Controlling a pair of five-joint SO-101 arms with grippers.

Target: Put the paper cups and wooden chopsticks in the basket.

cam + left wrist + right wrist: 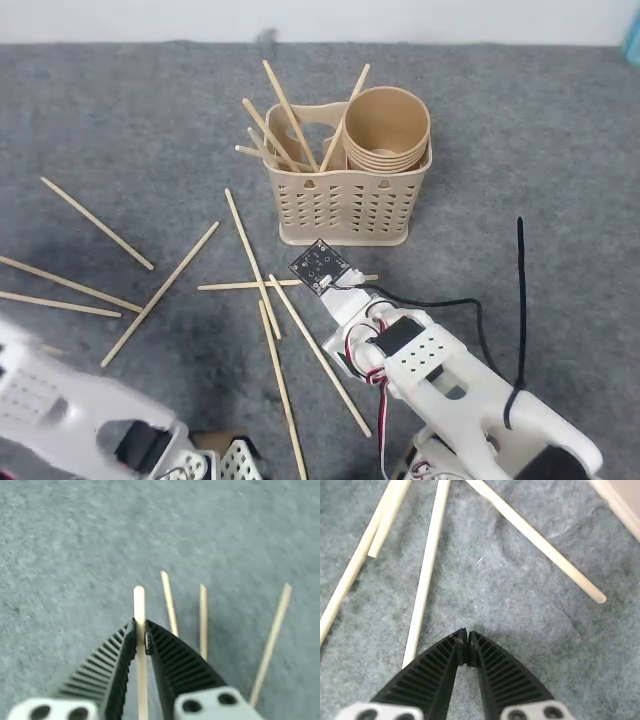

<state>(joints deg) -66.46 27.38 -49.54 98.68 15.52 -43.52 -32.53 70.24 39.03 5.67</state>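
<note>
A beige slotted basket (pixel 345 205) stands at the back middle of the grey carpet. It holds a stack of paper cups (pixel 386 125) and several wooden chopsticks (pixel 285 120) leaning upright. More chopsticks (pixel 250 260) lie scattered in front of it and to its left. My left gripper (pixel 140 627) is shut on one chopstick (pixel 139 600), whose tip sticks out past the fingertips above the carpet. My right gripper (pixel 466 635) is shut with nothing in it, low over the carpet beside a loose chopstick (pixel 427 570). The right arm (pixel 440 370) reaches in just in front of the basket.
The left arm (pixel 70 410) sits at the near left corner. A black cable (pixel 520 300) runs along the right arm. Three chopsticks (pixel 202 620) lie on the carpet beyond the left gripper. Bare carpet (pixel 540 150) lies right of the basket.
</note>
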